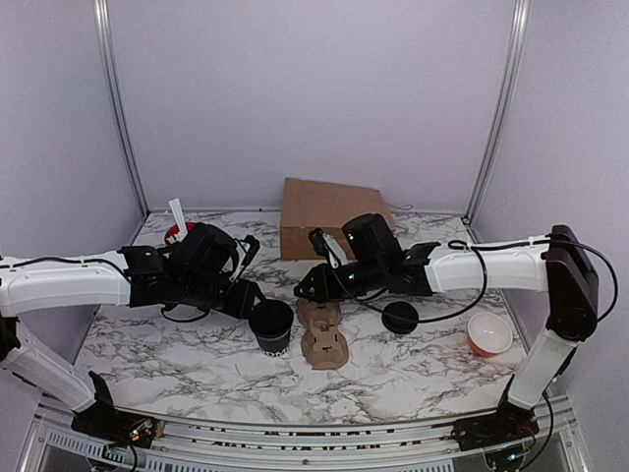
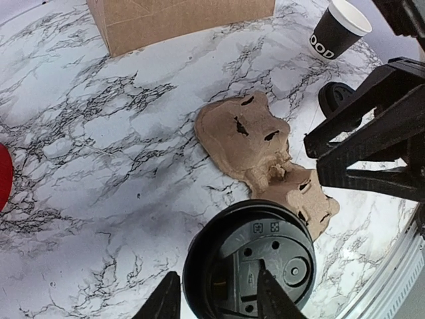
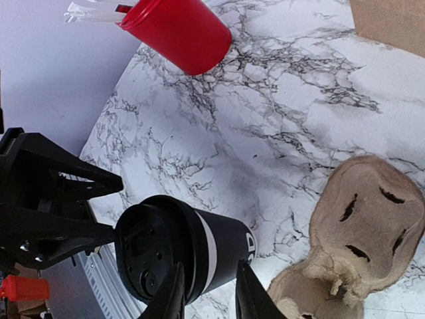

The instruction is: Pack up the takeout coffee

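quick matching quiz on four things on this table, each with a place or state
1 takeout coffee
2 cup carrier
3 cardboard box
4 red cup

A holds white straws
B rear middle of the table
C sockets empty
D lidded, black

Pairs: 1-D, 2-C, 3-B, 4-A

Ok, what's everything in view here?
lidded black paper cup with white print: one, black, front centre, beside the carrier
moulded brown pulp cup carrier: one, brown, centre
loose black plastic lid: one, black, right of the carrier
open black paper cup with white rim: one, black, far right
red plastic cup holding white sticks: one, red, back left
brown cardboard box: one, brown, back centre
marble-patterned table: one, white with grey veins, underneath
left gripper: one, black, jaws open beside the lidded cup
right gripper: one, black, jaws open near the carrier
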You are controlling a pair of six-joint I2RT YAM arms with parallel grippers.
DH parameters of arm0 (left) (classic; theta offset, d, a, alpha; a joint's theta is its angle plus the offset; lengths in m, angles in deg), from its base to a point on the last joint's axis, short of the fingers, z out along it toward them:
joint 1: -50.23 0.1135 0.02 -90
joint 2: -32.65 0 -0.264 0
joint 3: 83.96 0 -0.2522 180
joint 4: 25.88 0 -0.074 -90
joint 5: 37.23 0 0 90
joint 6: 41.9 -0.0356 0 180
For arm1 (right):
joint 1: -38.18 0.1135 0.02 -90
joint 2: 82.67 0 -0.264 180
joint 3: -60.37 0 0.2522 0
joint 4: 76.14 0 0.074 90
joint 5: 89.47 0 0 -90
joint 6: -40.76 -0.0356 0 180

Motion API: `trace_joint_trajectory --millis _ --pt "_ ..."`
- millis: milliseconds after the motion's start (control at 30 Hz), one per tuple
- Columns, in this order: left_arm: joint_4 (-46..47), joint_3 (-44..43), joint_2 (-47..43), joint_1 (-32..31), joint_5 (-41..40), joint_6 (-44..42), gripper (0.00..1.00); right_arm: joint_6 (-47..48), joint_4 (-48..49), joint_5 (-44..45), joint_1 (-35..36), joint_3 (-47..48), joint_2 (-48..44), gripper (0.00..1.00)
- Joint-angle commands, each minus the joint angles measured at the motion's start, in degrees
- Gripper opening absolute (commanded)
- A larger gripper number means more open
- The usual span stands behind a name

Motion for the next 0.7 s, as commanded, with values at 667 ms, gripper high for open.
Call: trace_joint_trajectory --millis 667 --pt "-1.6 4.5 -4.1 -2.7 1.7 7.4 0.24 9.4 -11.5 5.6 2.3 9.7 5.8 0.28"
